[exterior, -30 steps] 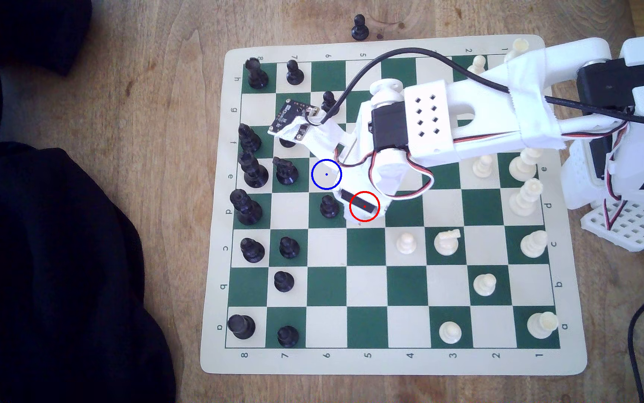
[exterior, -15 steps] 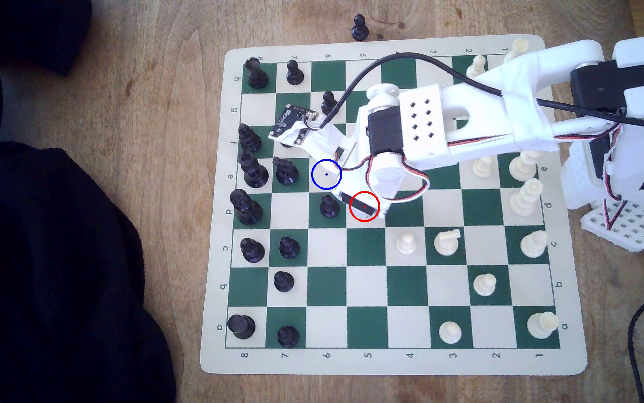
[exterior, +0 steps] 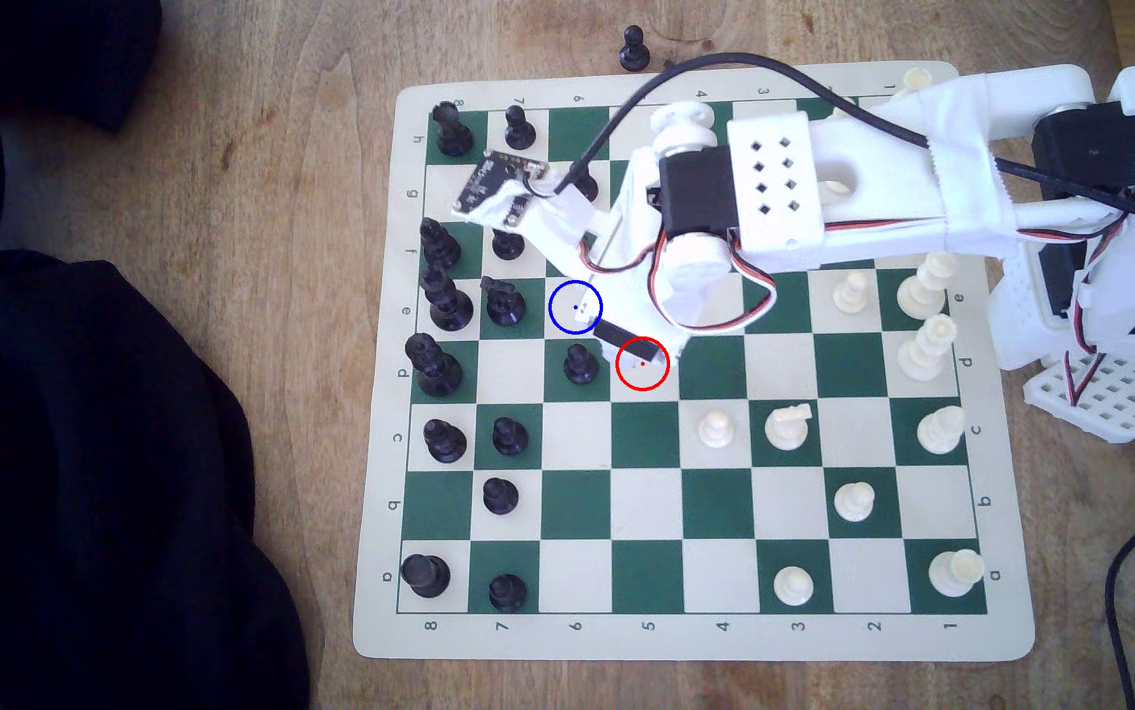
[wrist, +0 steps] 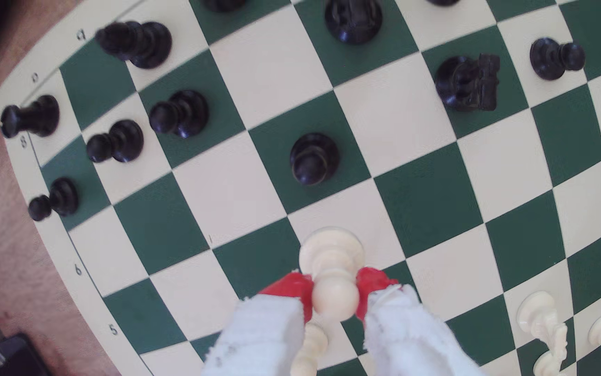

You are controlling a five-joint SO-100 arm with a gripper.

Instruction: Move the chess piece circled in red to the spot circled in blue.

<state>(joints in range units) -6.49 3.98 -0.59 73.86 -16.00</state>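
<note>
Item 1, fingers: I am seeing the two red-tipped, white-wrapped fingers pinching the chess piece at its ball head and neck.

Item 2, chess piece: cream-white pawn, upright, its round base hanging above the chessboard. I cannot tell its height over the squares. In the exterior view the arm is covering it.

Item 3, the spot: cream square with blue ring and dot, partly under the arm's tip in the exterior view.

Item 4, red-ringed square: diagonally adjacent to the spot, toward the white side.

Item 5, black pawn: on the green square just beside the spot.

Item 6, worktop: wooden, carrying the chessboard.
</note>
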